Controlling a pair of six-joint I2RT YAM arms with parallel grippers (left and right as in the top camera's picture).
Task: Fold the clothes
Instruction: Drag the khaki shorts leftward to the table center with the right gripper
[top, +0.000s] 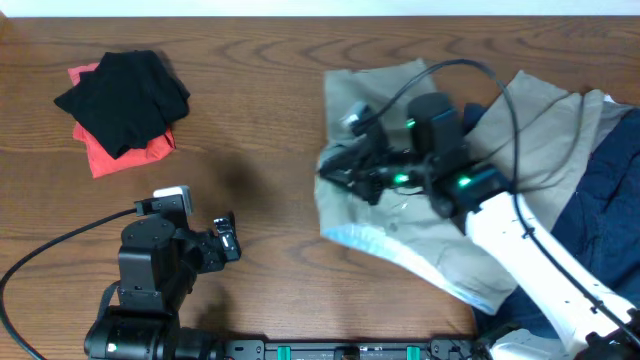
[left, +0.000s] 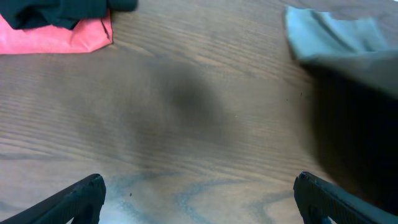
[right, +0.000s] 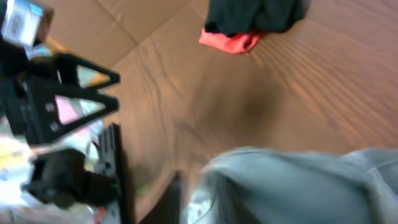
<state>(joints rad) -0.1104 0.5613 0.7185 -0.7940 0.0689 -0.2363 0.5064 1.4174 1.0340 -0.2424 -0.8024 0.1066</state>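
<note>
The khaki-beige shorts (top: 545, 125) lie at the right of the table, their left part bunched and lifted, pale underside showing along the front edge. My right gripper (top: 335, 172) is at that left edge and is starting to open at the fabric, which fills the bottom of the blurred right wrist view (right: 298, 186). Navy denim (top: 612, 200) lies under the shorts at far right. A black piece (top: 125, 95) rests on an orange-red piece (top: 108, 155) at far left. My left gripper (top: 228, 240) is open and empty over bare wood (left: 199, 199).
The left wrist view shows the orange-red piece (left: 56, 37) and the black piece (left: 56, 9) at top left, and a corner of the shorts (left: 336, 34) at top right. The table's left edge and a dark stand (right: 56, 106) appear in the right wrist view.
</note>
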